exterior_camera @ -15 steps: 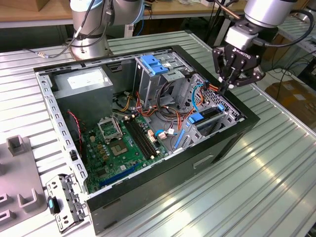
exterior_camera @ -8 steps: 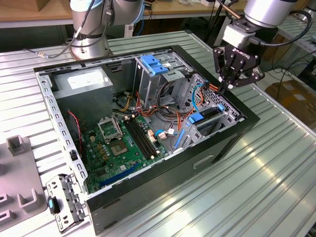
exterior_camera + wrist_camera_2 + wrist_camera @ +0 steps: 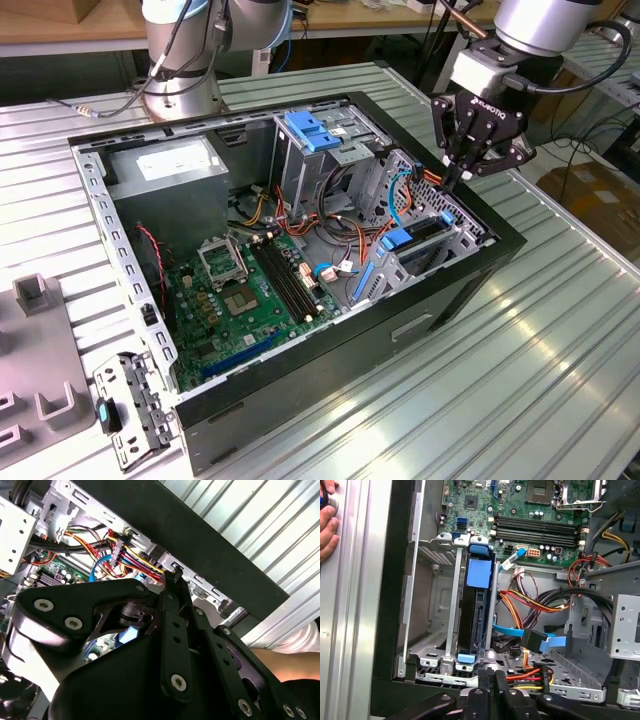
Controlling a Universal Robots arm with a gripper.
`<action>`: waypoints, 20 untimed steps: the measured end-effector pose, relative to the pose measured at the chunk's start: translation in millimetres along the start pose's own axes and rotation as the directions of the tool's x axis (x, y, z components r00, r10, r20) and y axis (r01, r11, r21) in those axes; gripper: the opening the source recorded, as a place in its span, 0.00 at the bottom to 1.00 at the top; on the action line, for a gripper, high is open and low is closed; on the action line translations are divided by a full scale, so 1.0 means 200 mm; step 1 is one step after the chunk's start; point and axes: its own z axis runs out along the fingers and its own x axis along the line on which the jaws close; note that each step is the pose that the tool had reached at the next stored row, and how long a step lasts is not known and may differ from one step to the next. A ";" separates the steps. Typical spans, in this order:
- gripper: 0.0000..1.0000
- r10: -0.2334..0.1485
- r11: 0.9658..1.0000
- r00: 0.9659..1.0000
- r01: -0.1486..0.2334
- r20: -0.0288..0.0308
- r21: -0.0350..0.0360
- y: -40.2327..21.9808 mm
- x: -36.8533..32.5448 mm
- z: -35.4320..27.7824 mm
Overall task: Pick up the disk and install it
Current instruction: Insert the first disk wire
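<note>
The disk (image 3: pixel 478 614) stands on edge inside the lower drive cage of the open computer case, its blue side rail and tab facing up. In the exterior view the disk (image 3: pixel 402 238) shows as a blue tab and a dark slot in the cage at the case's right end. My gripper (image 3: pixel 456 176) hangs just above the case's right rim, beside that cage, fingers nearly together and most likely holding something thin. In the first wrist view the gripper (image 3: pixel 492 677) sits at the cage's near end, close to the disk's blue end clip. The second wrist view shows the fingertips (image 3: pixel 175 575) closed over a bundle of coloured cables.
The case (image 3: pixel 330 345) lies open on a ribbed metal table. Inside are a grey power-supply box (image 3: pixel 170 165), a green motherboard (image 3: pixel 240 290), an upper drive cage with a blue latch (image 3: pixel 312 130) and loose cables (image 3: pixel 530 602). A person's hand (image 3: pixel 327 520) rests outside the case.
</note>
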 end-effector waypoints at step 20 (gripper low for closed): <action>0.16 0.030 1.000 1.000 -0.030 0.000 -0.001 0.080 -0.008 0.003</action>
